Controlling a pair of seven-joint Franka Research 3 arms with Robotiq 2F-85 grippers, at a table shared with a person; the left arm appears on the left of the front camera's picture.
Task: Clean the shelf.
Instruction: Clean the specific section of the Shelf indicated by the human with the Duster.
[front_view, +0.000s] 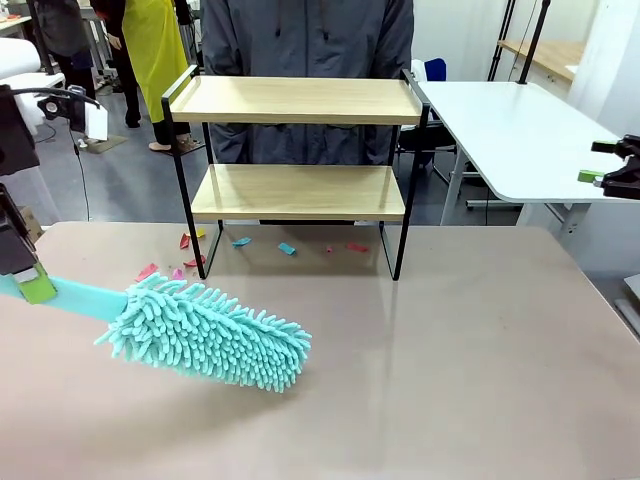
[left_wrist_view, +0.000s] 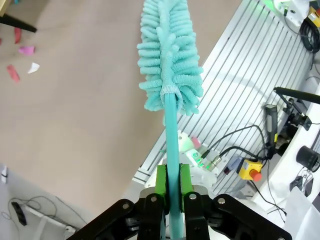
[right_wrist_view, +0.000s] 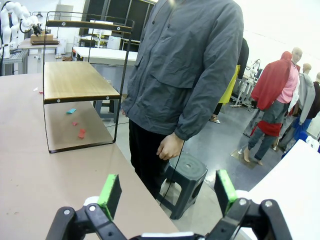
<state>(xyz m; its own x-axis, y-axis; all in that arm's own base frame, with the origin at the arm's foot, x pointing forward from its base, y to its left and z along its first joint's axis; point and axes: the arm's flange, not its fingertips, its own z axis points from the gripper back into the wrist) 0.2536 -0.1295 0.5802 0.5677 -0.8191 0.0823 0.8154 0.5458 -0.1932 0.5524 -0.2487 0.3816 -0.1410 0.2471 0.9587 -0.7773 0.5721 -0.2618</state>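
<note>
2 light boards make up the shelf (front_view: 297, 190), which stands at the far middle of the table (front_view: 450, 350), right in front of the person (front_view: 305, 40). Both boards look bare from the front. Many small red, pink and teal scraps (front_view: 190, 255) lie on the table under it and around its left foot.

Nearer to me and to the left of that foot hangs the teal duster (front_view: 205, 335), its fluffy head held above the table. Its long axis runs from my left gripper (front_view: 35, 285) at the table's left edge out toward the middle, so the shelf sits beyond the head and to its right. I judge the next move needs a lift and a swing away from me to bring the head level with a board.

My left gripper is the nearer 1 and is clamped tight on the duster's handle. My right gripper (front_view: 600, 162) hangs well apart, off the table's right side, spread wide with nothing in it.

From my left wrist, both green pads (left_wrist_view: 161, 182) press the handle squarely. My right wrist sees the shelf (right_wrist_view: 75, 80) end-on, with scraps (right_wrist_view: 77, 127) on the table beneath the lower board.
</note>
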